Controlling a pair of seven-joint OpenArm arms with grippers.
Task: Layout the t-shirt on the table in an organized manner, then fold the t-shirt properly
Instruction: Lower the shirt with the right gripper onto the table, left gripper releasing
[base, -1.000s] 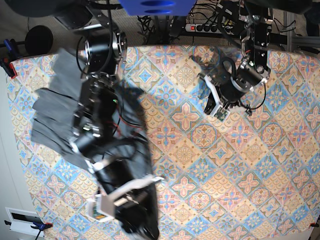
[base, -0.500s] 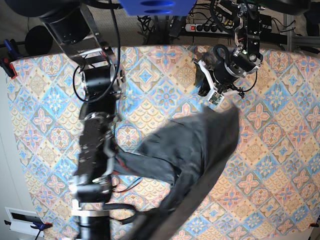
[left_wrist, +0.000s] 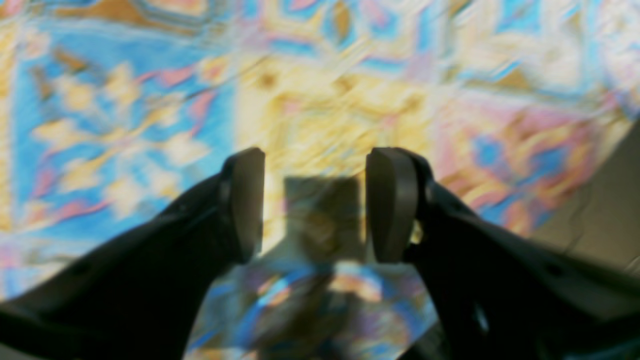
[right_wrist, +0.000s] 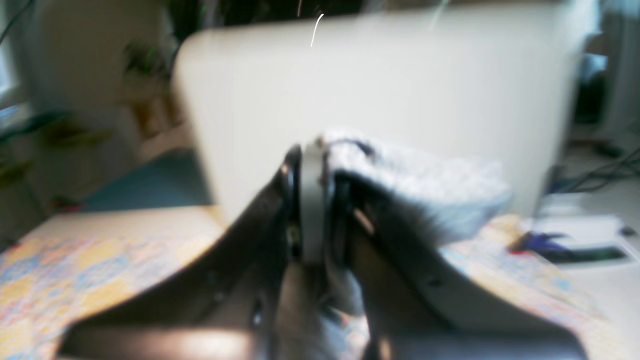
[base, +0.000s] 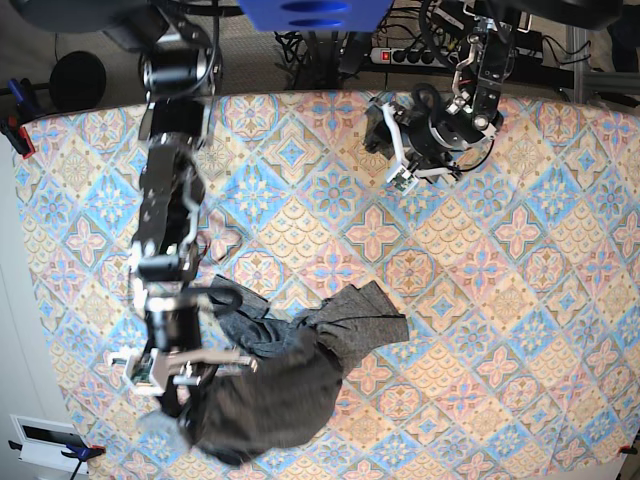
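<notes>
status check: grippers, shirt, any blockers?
Left gripper open, empty, above bare table. Right gripper shut on t-shirt. Shirt bunched near front-left edge. No blockers seen.

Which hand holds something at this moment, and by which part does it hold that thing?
The right hand is shut on an edge of the t-shirt; which edge cannot be told. The left hand is open and holds nothing.

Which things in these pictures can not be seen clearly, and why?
- The t-shirt, base view: bunched, so sleeves and collar cannot be told apart; the right arm covers part of it.
- Right wrist view: blur hides how much cloth the right pincer grips.
- Left wrist view: the table pattern is blurred behind the open left pincer.
</notes>
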